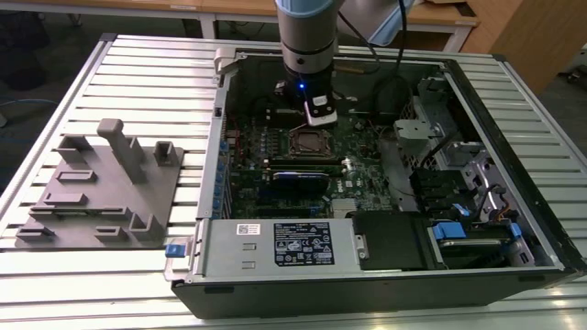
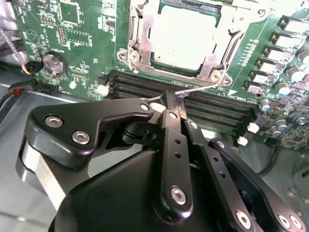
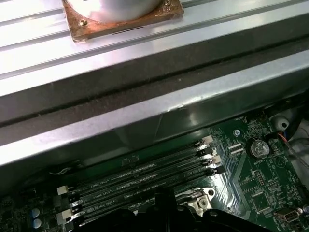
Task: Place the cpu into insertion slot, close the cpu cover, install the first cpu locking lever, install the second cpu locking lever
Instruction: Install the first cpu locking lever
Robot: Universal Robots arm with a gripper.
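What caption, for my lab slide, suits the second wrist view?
Gripper closed on a thin locking lever, cpu seated under the closed cpu cover.

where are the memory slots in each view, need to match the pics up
Exterior view: memory slots, long black rows just on the camera's side of the cpu.
Second wrist view: memory slots, between the hand's tip and the cpu.
First wrist view: memory slots, between the case wall and the hand.
Shared landmark: the hand.
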